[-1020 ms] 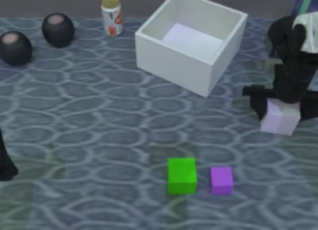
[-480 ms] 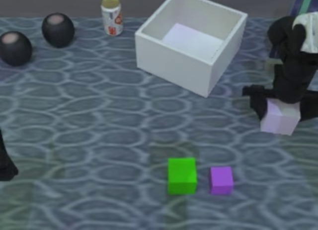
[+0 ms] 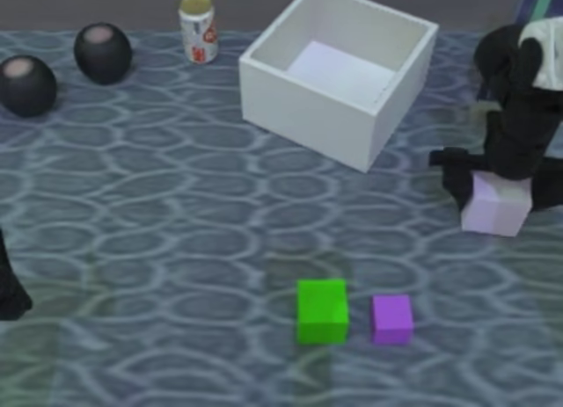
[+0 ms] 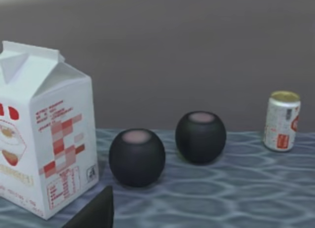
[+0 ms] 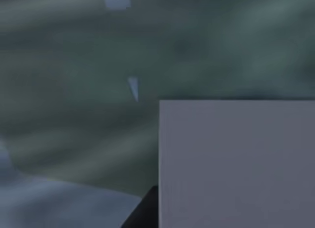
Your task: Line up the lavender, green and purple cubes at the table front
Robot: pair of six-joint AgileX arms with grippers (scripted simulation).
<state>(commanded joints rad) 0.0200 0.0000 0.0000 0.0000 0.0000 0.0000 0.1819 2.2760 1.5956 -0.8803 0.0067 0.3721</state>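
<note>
The right arm reaches down at the right side of the counter [image 3: 158, 214], its black body bent over the lavender cube [image 3: 498, 207]. The right end effector [image 3: 493, 183] sits on that cube: one dark finger [image 3: 456, 180] presses the cube's left face, while the other side is hidden by the arm. It looks closed on the cube, which rests on the counter. In the right wrist view the pale cube face [image 5: 236, 164] fills much of the picture, very close.

The green cube [image 3: 322, 311] and purple cube [image 3: 391, 319] lie side by side near the counter front, a small gap between them, purple to the right. Both are well apart from the lavender one.

The left arm is parked at the counter's left edge; only a dark bit of it [image 3: 9, 288] shows, and I cannot tell how its end effector stands.

Behind are a white box [image 3: 310, 99], a can [image 3: 198, 29] and two black balls [image 3: 103, 53]. The left wrist view also shows a carton [image 4: 42, 139].
</note>
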